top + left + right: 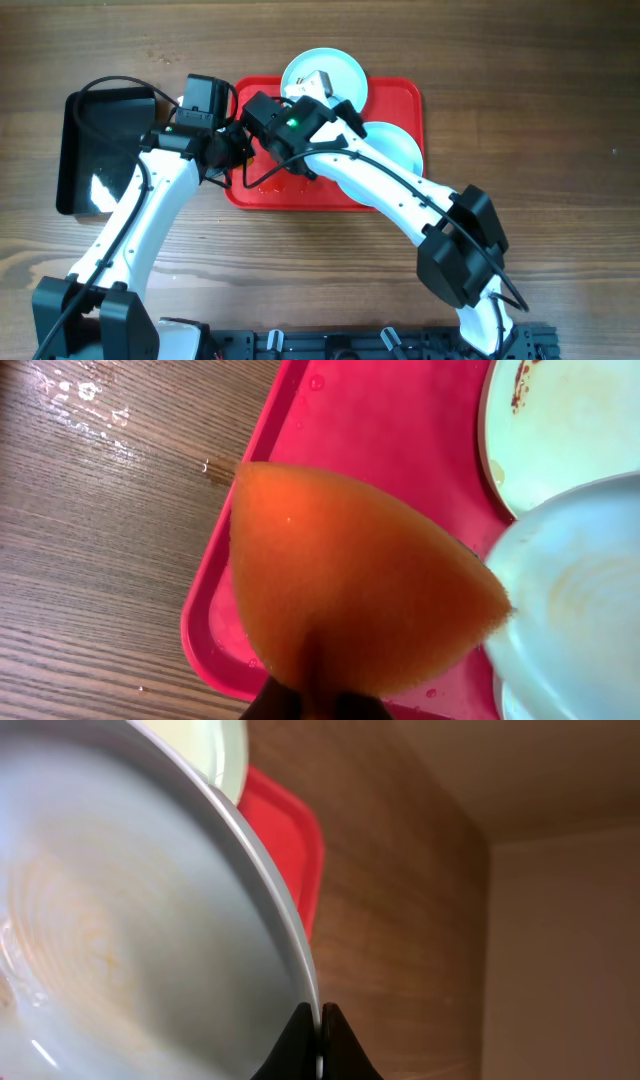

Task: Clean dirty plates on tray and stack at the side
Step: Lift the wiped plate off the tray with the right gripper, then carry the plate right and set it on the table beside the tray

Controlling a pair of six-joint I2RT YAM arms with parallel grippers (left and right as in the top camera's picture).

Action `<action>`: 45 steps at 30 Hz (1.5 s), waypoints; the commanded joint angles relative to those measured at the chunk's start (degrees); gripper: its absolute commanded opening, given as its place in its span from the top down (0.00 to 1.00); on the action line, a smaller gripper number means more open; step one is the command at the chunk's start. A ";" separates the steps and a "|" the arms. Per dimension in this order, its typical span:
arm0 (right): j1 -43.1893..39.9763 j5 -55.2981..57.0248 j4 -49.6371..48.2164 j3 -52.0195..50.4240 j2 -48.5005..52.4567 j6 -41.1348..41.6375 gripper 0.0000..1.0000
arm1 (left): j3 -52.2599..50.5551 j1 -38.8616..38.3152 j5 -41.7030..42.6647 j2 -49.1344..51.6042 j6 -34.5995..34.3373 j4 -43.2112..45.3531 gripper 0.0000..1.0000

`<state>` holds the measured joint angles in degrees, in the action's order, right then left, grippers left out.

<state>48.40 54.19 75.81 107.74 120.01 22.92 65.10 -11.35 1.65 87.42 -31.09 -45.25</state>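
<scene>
Early stage, I judge: nothing is stacked beside the tray (395, 95) and no plate looks finished. Left pincer (310, 702) pinches an orange sponge (350, 580) over the tray's left half. The sponge tip is at the lifted plate (580, 590), touching or just beside it; the plate shows a faint smear. Right pincer (320, 1038) is clamped on that plate's rim, holding it tilted above the tray. The far-edge plate (340, 68) and right-edge plate (398, 140) lie on the tray, uncleaned.
</scene>
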 commanded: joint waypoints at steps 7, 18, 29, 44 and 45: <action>1.95 12.79 0.66 1.55 -5.70 0.83 0.96 | 0.46 0.02 0.70 -0.20 1.03 -0.07 0.96; 6.34 17.22 -1.55 1.53 -6.01 0.35 0.96 | 0.46 0.02 0.70 -0.20 1.03 -0.15 0.96; 6.05 9.97 -1.14 1.44 -6.14 4.35 0.96 | 0.46 0.02 0.70 -0.20 0.98 -0.48 0.96; -11.21 -27.45 -3.89 1.44 -13.70 2.67 0.96 | 0.37 0.00 0.72 -0.20 0.59 -0.50 0.96; -14.95 -31.85 -4.00 1.44 -14.64 2.56 0.96 | 0.37 0.00 0.94 -0.20 0.61 -0.22 0.96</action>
<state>44.23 38.41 72.20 107.79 111.31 24.03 65.10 -11.14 1.87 87.42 -30.70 -46.33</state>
